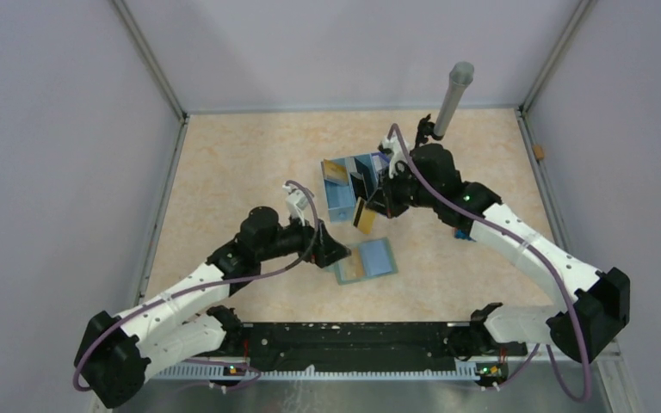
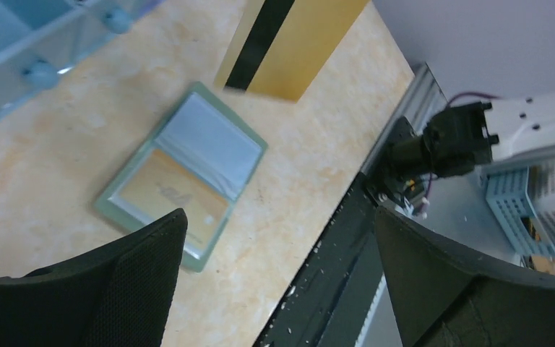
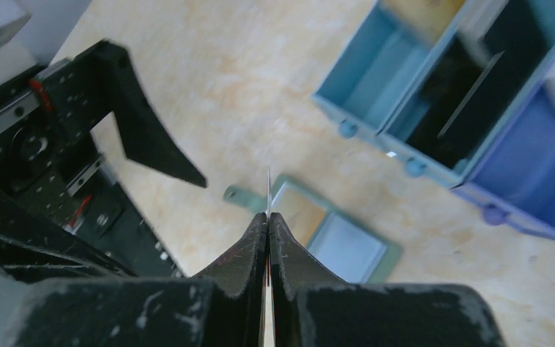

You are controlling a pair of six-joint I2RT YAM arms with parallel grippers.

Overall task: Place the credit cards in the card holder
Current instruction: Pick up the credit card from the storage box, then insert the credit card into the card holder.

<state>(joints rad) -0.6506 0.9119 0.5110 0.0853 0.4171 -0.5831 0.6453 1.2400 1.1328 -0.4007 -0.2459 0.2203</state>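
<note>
The card holder (image 1: 367, 261) lies open and flat on the table, grey-green rim, one light blue panel bare (image 2: 209, 141) and a gold card (image 2: 166, 191) in the other panel. My right gripper (image 1: 375, 205) is shut on a gold credit card (image 1: 364, 216) with a black stripe, held on edge above the holder. In the right wrist view that card (image 3: 268, 189) shows as a thin line above the closed fingertips (image 3: 256, 238), over the holder (image 3: 347, 242). My left gripper (image 1: 337, 252) is open just left of the holder, nothing between its fingers (image 2: 144, 275).
A blue three-compartment tray (image 1: 342, 206) stands behind the holder with more cards (image 1: 336, 172) leaning inside. A grey post (image 1: 453, 99) rises at the back right. A black rail (image 1: 353, 340) runs along the near edge.
</note>
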